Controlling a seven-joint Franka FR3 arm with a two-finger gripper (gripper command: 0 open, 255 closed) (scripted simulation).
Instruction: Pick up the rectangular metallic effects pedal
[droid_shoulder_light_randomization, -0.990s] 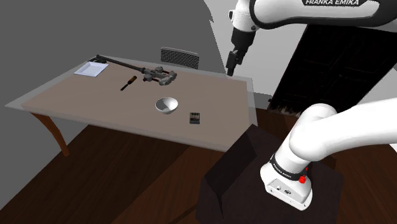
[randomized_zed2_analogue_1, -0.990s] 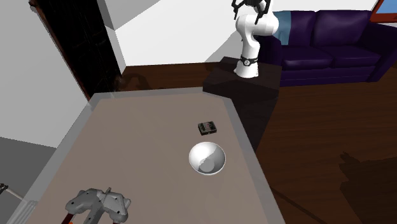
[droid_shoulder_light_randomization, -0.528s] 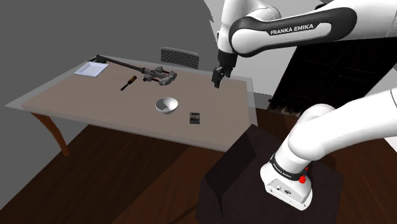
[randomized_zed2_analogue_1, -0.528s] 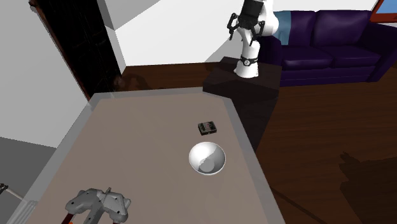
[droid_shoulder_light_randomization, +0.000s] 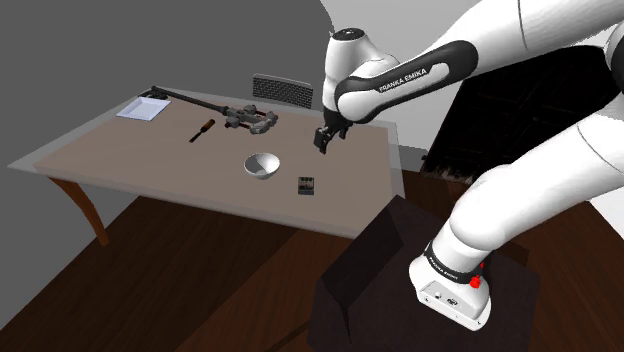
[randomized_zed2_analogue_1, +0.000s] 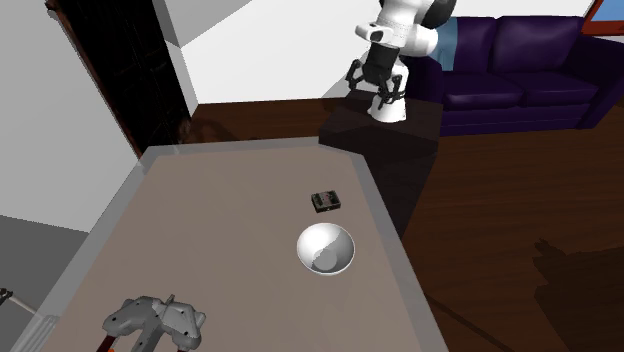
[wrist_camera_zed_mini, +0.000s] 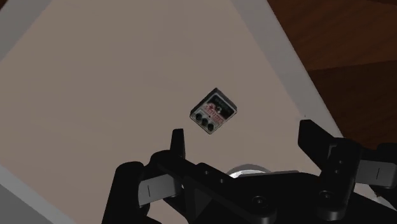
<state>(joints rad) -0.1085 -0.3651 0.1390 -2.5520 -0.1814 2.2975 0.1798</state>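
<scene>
Effects pedal (wrist_camera_zed_mini: 213, 111) lies askew to the spread-open gripper (wrist_camera_zed_mini: 243, 135); descending unrotated could shove it aside, not straddle it.

A pale bowl (droid_shoulder_light_randomization: 262, 165), a screwdriver (droid_shoulder_light_randomization: 203, 130) and a white tray (droid_shoulder_light_randomization: 143, 108) sit on the table (droid_shoulder_light_randomization: 140, 155).

White, rounded Franka arm (droid_shoulder_light_randomization: 520, 190), a dark band lettered FRANKA EMIKA in white, red spots on its base just above the dark stand (droid_shoulder_light_randomization: 360, 290), and a mostly black gripper (droid_shoulder_light_randomization: 321, 146) with blocky fingers.
</scene>
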